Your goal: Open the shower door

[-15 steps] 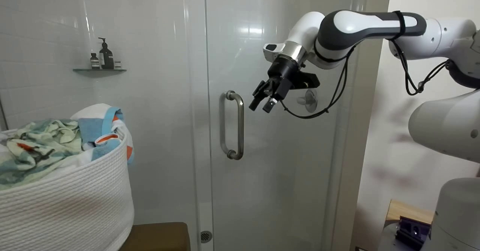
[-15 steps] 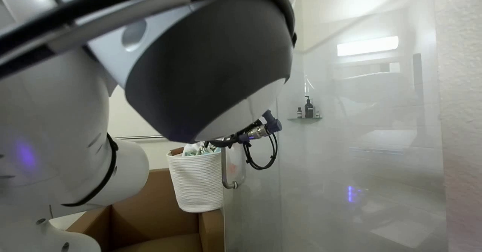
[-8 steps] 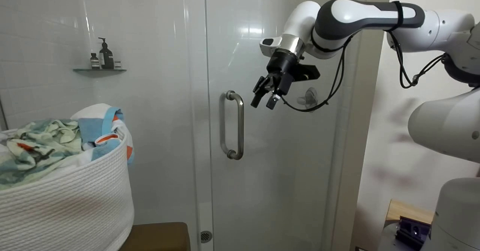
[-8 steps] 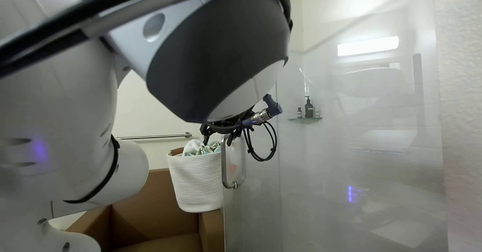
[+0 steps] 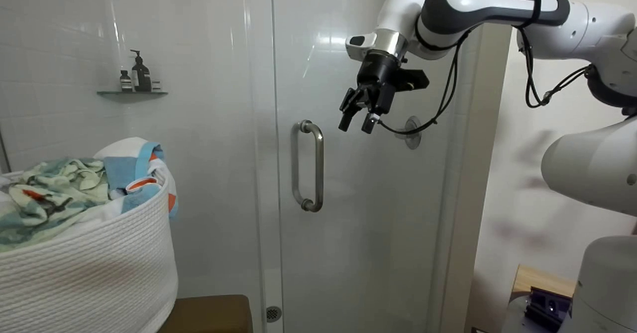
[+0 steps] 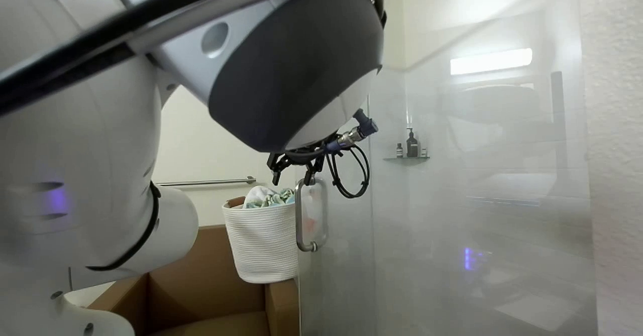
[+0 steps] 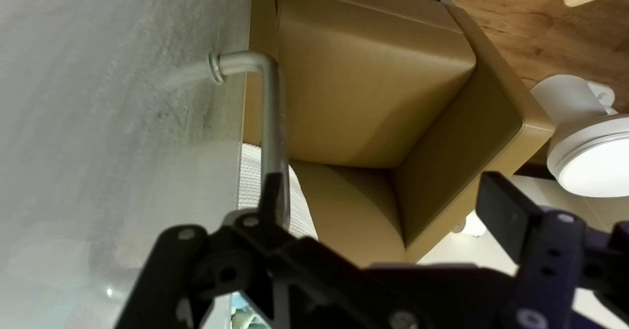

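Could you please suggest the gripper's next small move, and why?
Probably ease the gripper slightly toward the shower door so the handle falls between its open jaws: in the wrist view, the door-side jaw overlaps the handle, the other standing well off it.

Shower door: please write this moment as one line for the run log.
shower door: looks closed | handle: not gripped | gripper: open, holding nothing, apart from handle | next: likely reach for handle

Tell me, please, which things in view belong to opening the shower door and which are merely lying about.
Part of the job:
shower door
bar handle
gripper

Merely nearby:
white basket
cloths
brown armchair
glass shelf
pump bottle
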You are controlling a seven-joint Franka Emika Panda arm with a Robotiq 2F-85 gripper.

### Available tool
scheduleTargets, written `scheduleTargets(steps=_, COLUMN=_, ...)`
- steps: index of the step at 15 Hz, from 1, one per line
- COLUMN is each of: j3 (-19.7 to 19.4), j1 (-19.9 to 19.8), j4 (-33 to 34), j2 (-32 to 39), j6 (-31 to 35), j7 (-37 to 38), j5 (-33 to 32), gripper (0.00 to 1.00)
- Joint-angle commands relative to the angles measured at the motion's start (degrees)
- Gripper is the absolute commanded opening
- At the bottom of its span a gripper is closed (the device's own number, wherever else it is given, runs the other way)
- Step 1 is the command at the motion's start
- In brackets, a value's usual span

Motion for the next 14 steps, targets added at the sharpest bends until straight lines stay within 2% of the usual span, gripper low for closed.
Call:
scheduleTargets(steps=1, j3=2.82, j1=0.63, j4=2.12, j2=0.03, j6=-3.48, j7=-0.90, j5=-3.15, gripper=1.00)
scheduleTargets(steps=8, j3=5.69, j1=1.55, j4=0.94, j2=2.12, j6=-3.95, j7=-3.14, j5=-13.59, gripper=1.00)
scheduleTargets(steps=14, j3=5.82, j1=5.16, j4=0.07, j2=3.35, j6=-3.63, j7=-2.43, j5=-20.19, gripper=1.00)
